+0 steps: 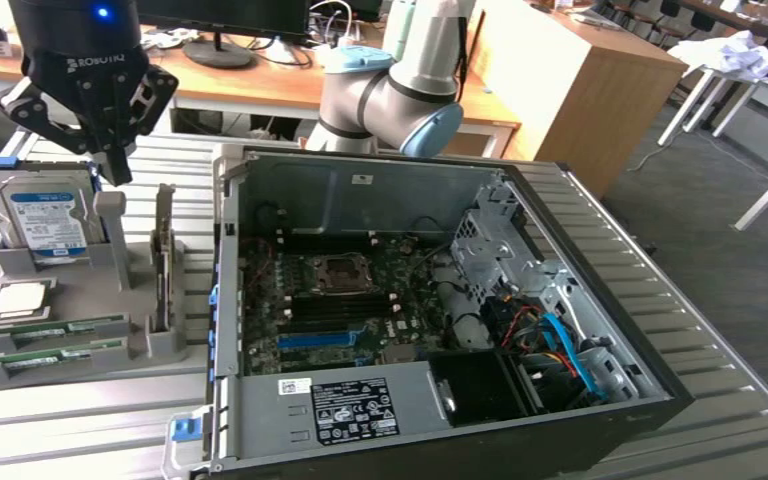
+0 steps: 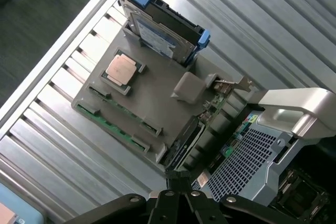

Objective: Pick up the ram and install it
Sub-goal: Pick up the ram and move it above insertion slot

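**Item 1: my gripper** (image 1: pixel 116 168) (image 2: pixel 179 178). Black two-finger unit, clenched tight with the fingertips meeting and nothing between them. In the exterior view it hangs above the far end of the tray, over the hard drive's edge.

**Item 2: ram** (image 1: pixel 44 357) (image 2: pixel 107 125). Long green stick lying in the outermost slot of the grey tray (image 1: pixel 157 345) (image 2: pixel 157 90), at the end opposite my gripper. Well apart from my fingertips and untouched.

**Item 3: second stick** (image 1: pixel 61 327) (image 2: pixel 123 109). Same kind, in the neighbouring slot, just beside the ram and parallel to it.

**Item 4: processor** (image 1: pixel 17 300) (image 2: pixel 122 70). Square chip seated on the tray between the sticks and the hard drive.

**Item 5: hard drive** (image 1: pixel 44 215) (image 2: pixel 163 35). Blue-labelled, upright in a blue bracket at the tray's far end.

**Item 6: expansion card** (image 1: pixel 164 250). Upright on the tray edge nearest the case.

**Item 7: computer case** (image 1: pixel 598 300). Open on its side on the slatted table (image 1: pixel 77 430), on the exterior view's right of the tray, with the motherboard exposed.
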